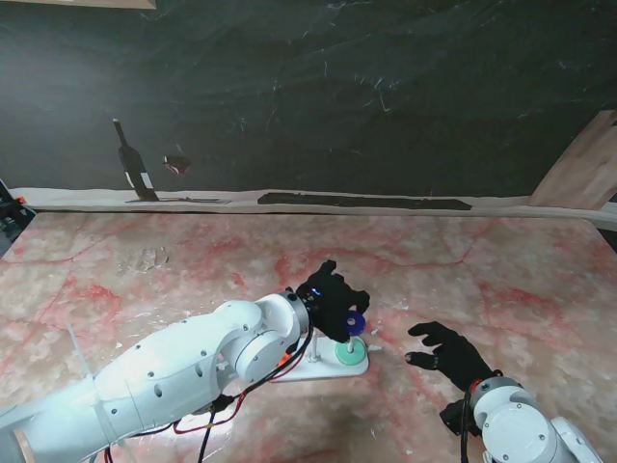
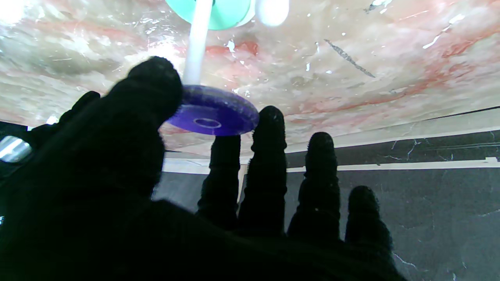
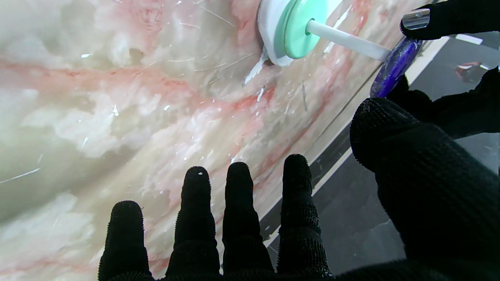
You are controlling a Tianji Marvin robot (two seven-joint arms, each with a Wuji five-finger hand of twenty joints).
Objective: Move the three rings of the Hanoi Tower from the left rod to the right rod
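1. Far left, at the table's back edge: dark bottle-shaped figure [image 1: 132, 164] against the black backdrop, small reddish glass shape [image 1: 177, 164] beside it. Well apart from the work area.
2. Table [image 1: 145, 280]: pink-red marbled top, glossy, scratched with white flecks.
3. Left arm [image 1: 174, 371]: white, smooth-shelled, lying across the left end of the white tower base [image 1: 313, 367]. Red and black cables hanging under it.
4. Left hand [image 1: 333, 299]: black knit glove, pinching the purple ring [image 2: 214, 116] by its rim between thumb and fingertips [image 2: 269, 117]. Ring flat, translucent, round with centre hole, sitting at the tip of the white rod [image 2: 197, 43], high over the base.
5. Green ring [image 1: 350, 353]: one, matte mint disc, flat at the foot of that same rod, on the base.
6. Rings seen: three. Third orange, partly hidden behind the left arm. Rods clearly seen: two.
7. Right hand [image 1: 448, 352]: black glove, released, fingers spread, grasping nothing, palm down just right of the base, not touching it.
8. Far right: wooden board [image 1: 583, 169] leaning at the edge.
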